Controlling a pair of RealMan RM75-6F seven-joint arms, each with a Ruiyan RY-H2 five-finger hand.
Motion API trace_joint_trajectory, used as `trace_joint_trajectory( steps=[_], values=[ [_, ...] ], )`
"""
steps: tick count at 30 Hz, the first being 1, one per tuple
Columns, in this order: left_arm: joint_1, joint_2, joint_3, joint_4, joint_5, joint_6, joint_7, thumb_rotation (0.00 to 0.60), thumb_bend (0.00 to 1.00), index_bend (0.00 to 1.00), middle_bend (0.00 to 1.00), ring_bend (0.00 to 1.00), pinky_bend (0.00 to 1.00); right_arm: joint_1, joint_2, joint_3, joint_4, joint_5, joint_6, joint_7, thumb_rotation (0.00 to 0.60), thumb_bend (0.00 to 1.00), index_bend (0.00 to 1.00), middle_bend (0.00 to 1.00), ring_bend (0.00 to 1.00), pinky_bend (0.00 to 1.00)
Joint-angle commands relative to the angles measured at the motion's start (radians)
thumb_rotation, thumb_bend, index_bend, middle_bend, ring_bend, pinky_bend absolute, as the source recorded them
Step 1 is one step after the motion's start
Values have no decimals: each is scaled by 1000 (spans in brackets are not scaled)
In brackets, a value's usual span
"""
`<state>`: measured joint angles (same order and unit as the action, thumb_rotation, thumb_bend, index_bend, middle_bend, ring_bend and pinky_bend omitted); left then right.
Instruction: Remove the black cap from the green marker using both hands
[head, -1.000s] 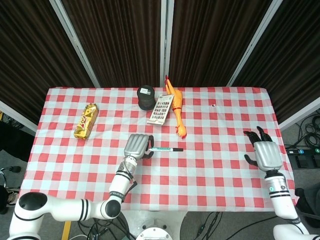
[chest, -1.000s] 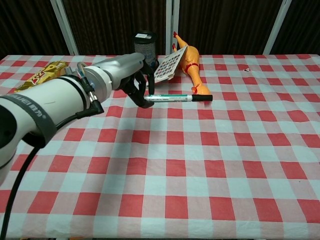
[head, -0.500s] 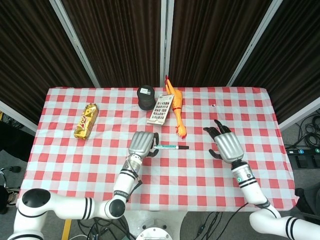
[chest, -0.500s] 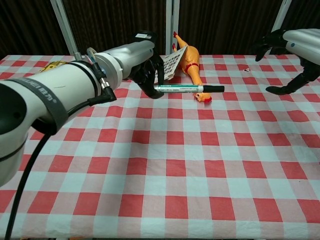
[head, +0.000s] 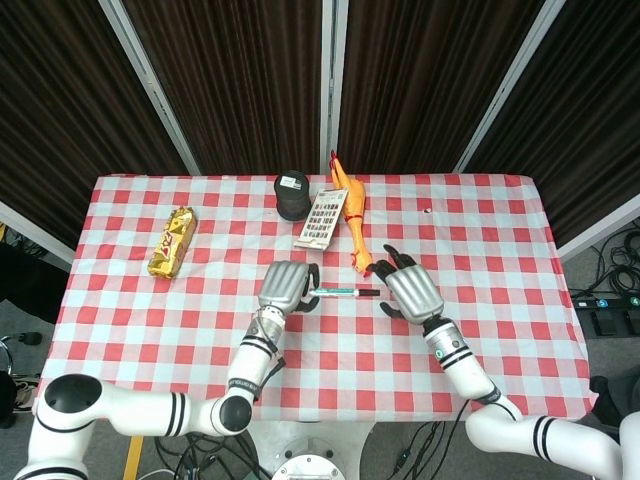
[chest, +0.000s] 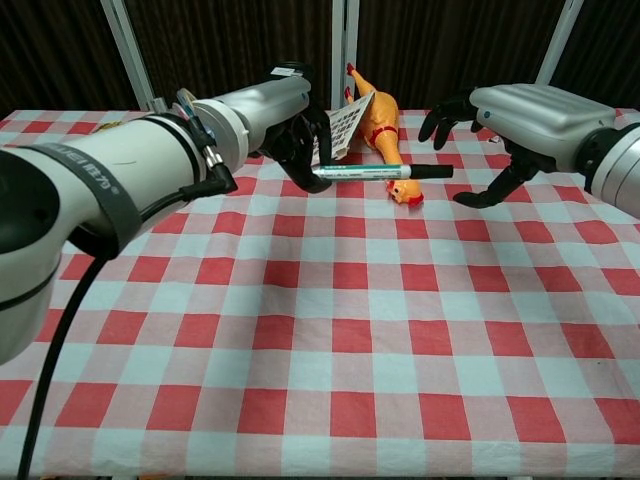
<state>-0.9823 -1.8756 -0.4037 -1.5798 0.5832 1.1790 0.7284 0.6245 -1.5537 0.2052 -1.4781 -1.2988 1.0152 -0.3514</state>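
Two robot hands: left robot hand (chest: 300, 135) grips green marker (chest: 362, 172); right robot hand (chest: 500, 125) spread beside black cap (chest: 432, 172).

left hand (head: 285, 287) holding green marker (head: 338, 293) level, black cap (head: 368, 293) on — right hand (head: 411, 293) spread beside it

Light is bright and even in both views, falling from above with no strong direction. Shadows on the checked table (head: 480, 230) are faint and soft, lying close under things. The dark curtains (head: 240, 80) at the far side stay almost black, with little detail. Both pictures are sharp in the middle. In the chest view the left arm (chest: 110, 190) close to the camera looks swollen and slightly soft, with mild glare on its white shell, and the table's far edge bows.
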Motion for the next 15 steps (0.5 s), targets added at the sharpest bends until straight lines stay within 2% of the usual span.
trace_joint_trajectory(
  steps=[1, 4, 15],
  values=[
    [-2, 1, 3, -7, 1, 1, -3, 600, 451, 640, 666, 1000, 1000, 11, -15, 4, 7, -1, 3, 4, 600, 167, 302, 305, 75, 239],
    [-6, 3, 4, -10, -5, 2, -3, 600, 451, 641, 667, 1000, 1000, 20, -29, 3, 14, -7, 12, 0, 600, 168, 344, 321, 95, 246],
    [-12, 14, 9, -17, -29, 14, 0, 600, 451, 643, 670, 1000, 1000, 33, -46, -6, 25, 2, 24, -4, 600, 165, 392, 350, 123, 254]
  ],
)
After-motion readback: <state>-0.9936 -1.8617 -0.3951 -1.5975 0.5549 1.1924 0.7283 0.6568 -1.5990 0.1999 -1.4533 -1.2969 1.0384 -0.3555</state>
